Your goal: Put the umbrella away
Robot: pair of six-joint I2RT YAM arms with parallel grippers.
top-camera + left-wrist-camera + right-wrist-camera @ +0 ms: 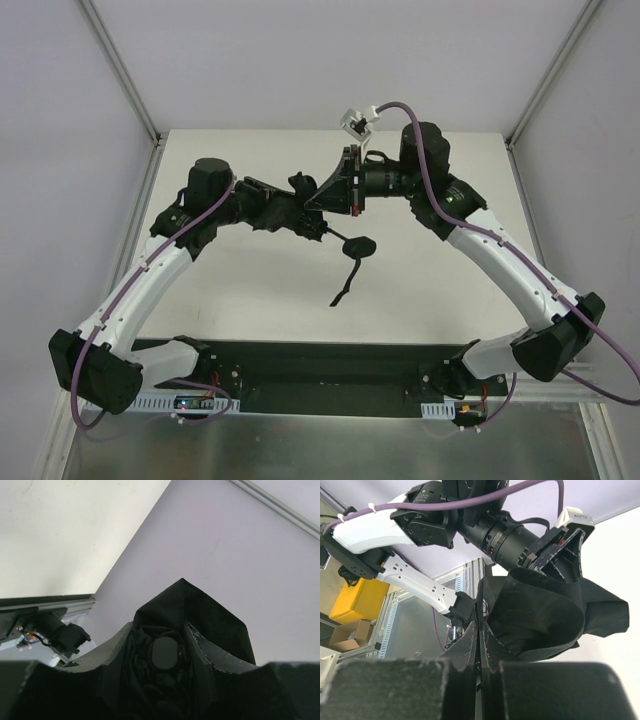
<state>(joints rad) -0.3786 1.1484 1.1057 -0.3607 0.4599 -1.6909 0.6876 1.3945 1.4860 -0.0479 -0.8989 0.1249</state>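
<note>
Both grippers hold the black umbrella (303, 190) above the middle of the table. The left gripper (283, 212) is shut round the bunched canopy; in the left wrist view its fingers (112, 647) flank the folded fabric and a rounded end cap (165, 652). The right gripper (337, 190) meets it from the right. In the right wrist view the right gripper (480, 632) is pinched shut on a thin fold of the canopy fabric (535, 612). The small handle (359, 245) hangs below, and its cord (345, 285) trails down onto the table.
The white table (250, 290) is bounded by metal frame posts (120, 70) and pale walls. A black base plate (320, 365) runs along the near edge. Beyond the table, the right wrist view shows a yellow box (357, 597) and a cardboard box (350, 635).
</note>
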